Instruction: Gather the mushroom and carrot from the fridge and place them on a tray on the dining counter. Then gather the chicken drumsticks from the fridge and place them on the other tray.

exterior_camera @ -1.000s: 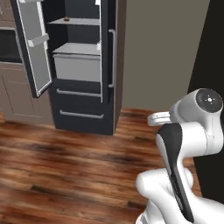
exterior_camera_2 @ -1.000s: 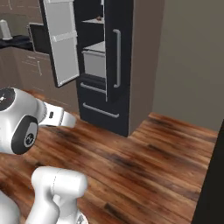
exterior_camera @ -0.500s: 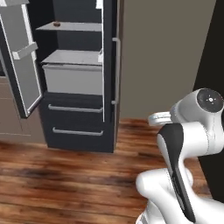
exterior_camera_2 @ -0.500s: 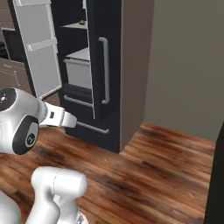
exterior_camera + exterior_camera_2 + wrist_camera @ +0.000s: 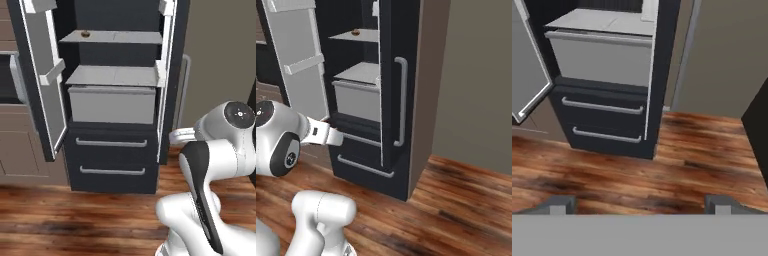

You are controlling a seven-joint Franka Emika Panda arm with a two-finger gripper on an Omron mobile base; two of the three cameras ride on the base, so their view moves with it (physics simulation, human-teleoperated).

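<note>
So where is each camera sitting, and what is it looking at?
Left base view: behind the arm on its left, facing the open fridge; the white arm rises at lower right.
Right base view: behind on the right, seeing the fridge's side and long handle; the arm shows at lower left.
Hand view: on the hand, looking down at the drawers and wood floor; the open gripper tips poke up.
All share the fridge.

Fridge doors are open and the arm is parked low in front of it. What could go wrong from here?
The small brown item sits high on the fridge top shelf, a long reach up for the open gripper. The open left door and the open right door flank the entry; the arm may clip either one.
</note>
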